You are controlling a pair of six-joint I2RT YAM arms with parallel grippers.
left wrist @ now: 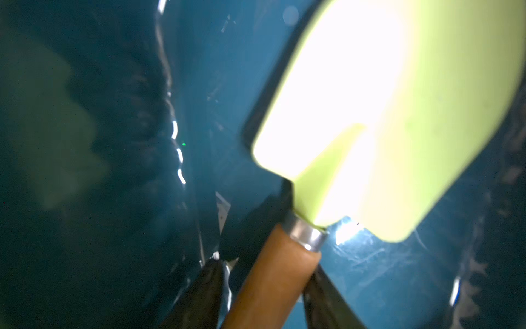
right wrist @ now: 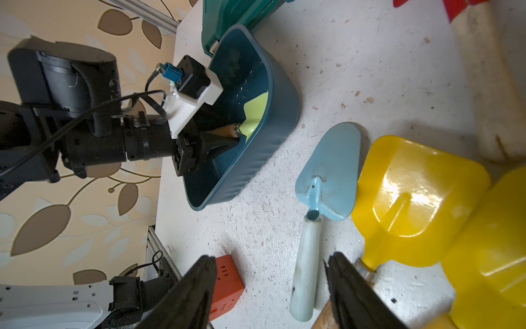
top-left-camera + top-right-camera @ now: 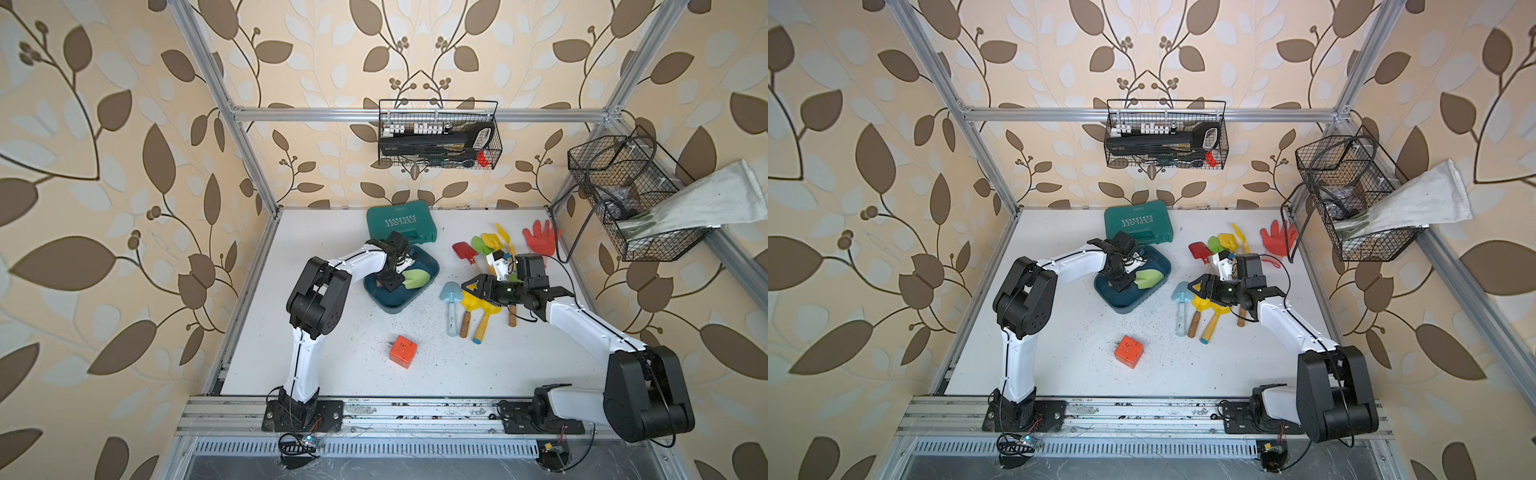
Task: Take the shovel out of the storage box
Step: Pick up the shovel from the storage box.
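Note:
A shovel [image 3: 411, 279] [image 3: 1148, 279] with a lime-green blade [image 1: 398, 114] and brown wooden handle [image 1: 273, 284] lies inside the dark teal storage box [image 3: 432, 266] [image 3: 1167, 266] [image 2: 270, 159]. My left gripper [image 3: 392, 282] [image 1: 266, 263] reaches down into the box, shut on the handle just behind its metal collar. The right wrist view shows the same grip on the shovel [image 2: 253, 116]. Right of the box, my right gripper [image 3: 469, 286] [image 2: 270, 256] hangs open over the table and holds nothing.
A green EXPLOIT case [image 3: 401, 226] touches the box's far end. An orange cube [image 3: 403, 349] sits nearer the front. A light-blue trowel [image 2: 327, 182], yellow shovels [image 2: 412, 193] and other coloured tools crowd the right side, with a red hand-shaped toy [image 3: 540, 239] behind.

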